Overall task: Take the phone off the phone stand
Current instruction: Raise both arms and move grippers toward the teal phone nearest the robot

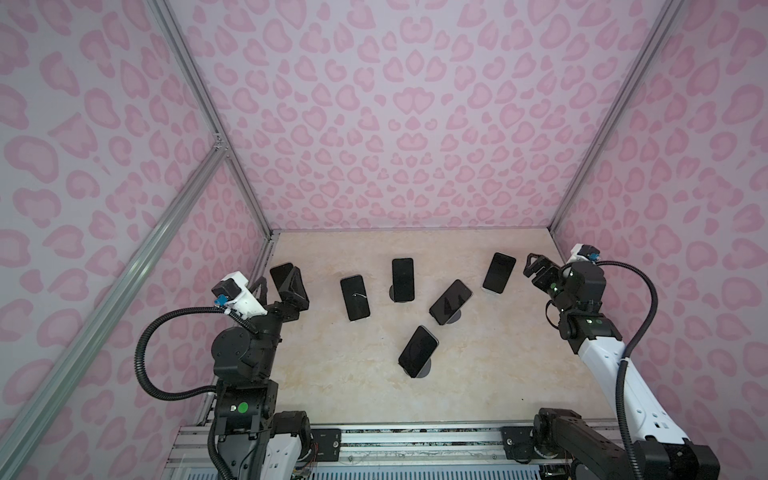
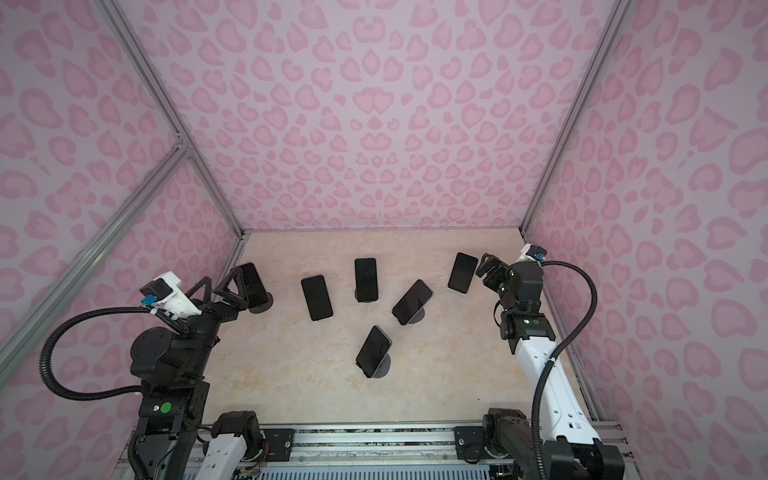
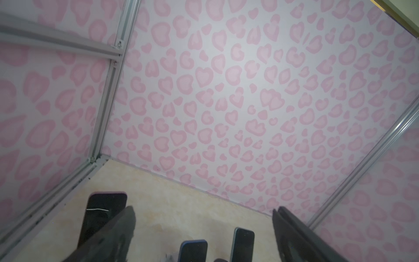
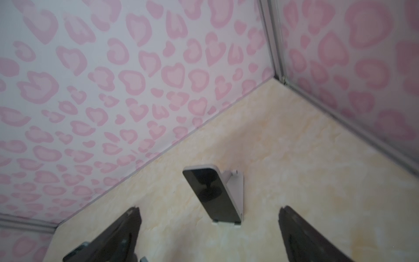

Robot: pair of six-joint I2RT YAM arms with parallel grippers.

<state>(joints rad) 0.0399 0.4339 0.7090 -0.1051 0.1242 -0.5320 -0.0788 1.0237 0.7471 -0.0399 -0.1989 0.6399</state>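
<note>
**Phone untouched on its white stand**

A dark, glossy phone leans back on a white stand near the bench's far right corner. The right jaws are released, spread wide well above and away from it, the phone lined up between them. The left jaws, also released, are high above the bench, well short of another phone near the far left corner, seemingly not touching it.
</note>
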